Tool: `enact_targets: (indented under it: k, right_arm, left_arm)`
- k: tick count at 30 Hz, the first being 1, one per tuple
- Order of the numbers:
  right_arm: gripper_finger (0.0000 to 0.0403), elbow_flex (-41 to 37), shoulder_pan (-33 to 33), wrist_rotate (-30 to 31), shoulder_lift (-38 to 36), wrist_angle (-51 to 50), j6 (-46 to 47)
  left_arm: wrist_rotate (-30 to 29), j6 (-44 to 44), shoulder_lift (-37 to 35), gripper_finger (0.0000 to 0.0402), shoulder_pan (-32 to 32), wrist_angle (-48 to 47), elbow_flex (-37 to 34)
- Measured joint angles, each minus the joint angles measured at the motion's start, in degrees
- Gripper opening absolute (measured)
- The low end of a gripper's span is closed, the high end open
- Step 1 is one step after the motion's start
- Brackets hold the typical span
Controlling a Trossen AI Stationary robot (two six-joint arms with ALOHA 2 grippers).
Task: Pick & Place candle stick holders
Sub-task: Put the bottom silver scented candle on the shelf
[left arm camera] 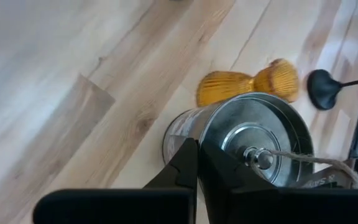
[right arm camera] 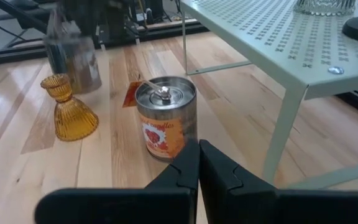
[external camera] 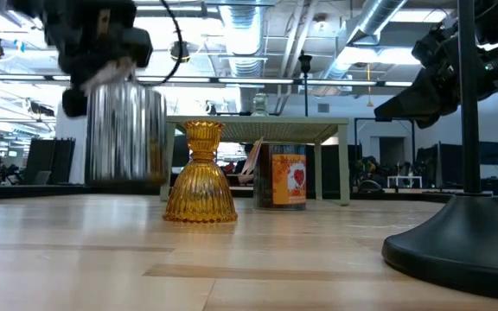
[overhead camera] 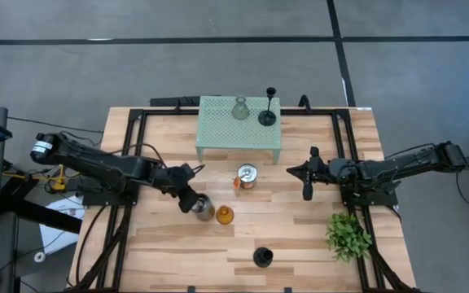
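Wooden table (overhead camera: 300,236) seen from above, with both dark arms reaching in over it. At the far edge stands a pale green mesh stand (overhead camera: 218,134), carrying the clear glass holder (overhead camera: 240,108) and, beside it, the slim black candlestick (overhead camera: 267,114). A leafy plant (overhead camera: 348,235) sits near the right front of the table.

The left gripper (overhead camera: 192,200) is at the silvery jar (overhead camera: 203,207), left of centre; in the low view the jar (external camera: 126,134) appears slightly above the tabletop, under the gripper, which is holding it. Just beside the jar stands the amber glass holder (overhead camera: 224,216), upright.

The right gripper (overhead camera: 307,181), fingers pressed together and holding nothing, hangs right of the orange-and-silver tin (overhead camera: 247,177), which stands in front of the stand. Another slim black candlestick (overhead camera: 262,257) sits alone near the front edge.
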Motion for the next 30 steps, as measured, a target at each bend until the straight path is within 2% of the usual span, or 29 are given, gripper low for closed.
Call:
enact_targets:
  k: [4, 7, 15, 21, 25, 30]
  right_arm:
    - [0.0000, 0.0, 0.0, 0.0, 0.0, -0.1, 0.0]
    - [0.0000, 0.0, 0.0, 0.0, 0.0, 0.0, 0.0]
    - [0.0000, 0.0, 0.0, 0.0, 0.0, -0.1, 0.0]
    - [0.0000, 0.0, 0.0, 0.0, 0.0, -0.3, 0.0]
    - [0.0000, 0.0, 0.0, 0.0, 0.0, -0.4, 0.0]
    - [0.0000, 0.0, 0.0, 0.0, 0.0, -0.5, 0.0]
  left_arm:
    - [-3.1, 2.7, 0.1, 0.0002, 0.3, -12.3, 8.5]
    - [-4.6, 4.6, 0.2, 0.0002, 1.4, -17.9, 15.0]
    - [-9.8, 16.8, 0.7, 0.0002, 8.5, -24.9, 29.2]
    - [-11.0, 28.2, 2.7, 0.0002, 18.9, -26.8, 36.9]
    - [-9.8, 34.1, 5.4, 0.0003, 27.5, -26.7, 40.9]
    - [1.1, 37.7, 11.4, 0.0004, 38.3, -25.1, 45.1]
